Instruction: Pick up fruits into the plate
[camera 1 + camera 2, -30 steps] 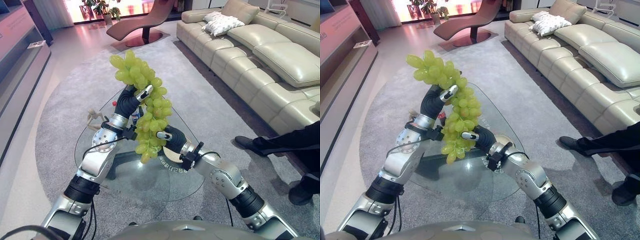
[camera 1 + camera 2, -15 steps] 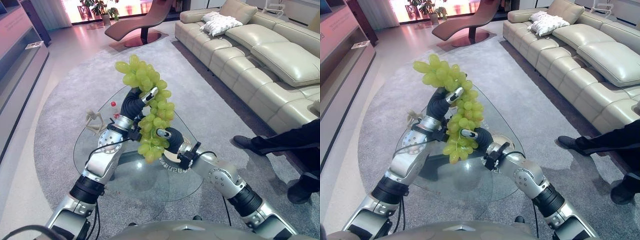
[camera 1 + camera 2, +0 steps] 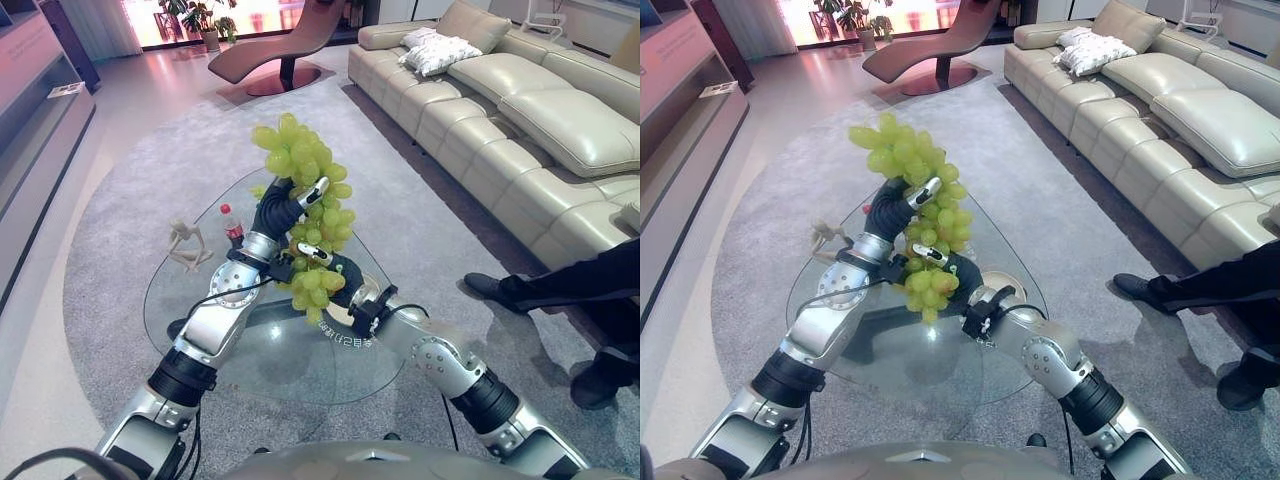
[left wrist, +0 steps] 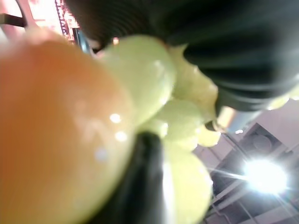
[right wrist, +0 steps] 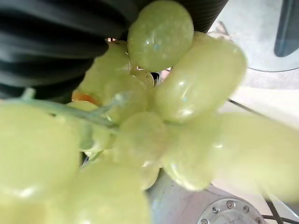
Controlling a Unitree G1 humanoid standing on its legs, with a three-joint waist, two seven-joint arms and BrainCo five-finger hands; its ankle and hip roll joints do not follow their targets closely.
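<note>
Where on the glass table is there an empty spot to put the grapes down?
Bare glass lies at the near edge of the table, below both arms, and between the figurine and the left arm. It is crowded mid-table, where both robot hands hold the grapes beside the small bottle.

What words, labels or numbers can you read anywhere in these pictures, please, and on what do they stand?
Dark characters beside the pale round plate on the clear glass table: partly hidden, too small to read.
Label on the small red-capped bottle: too small to read.
Nothing else legible.

Sofa, lounge chair, perhaps figurine.
</note>
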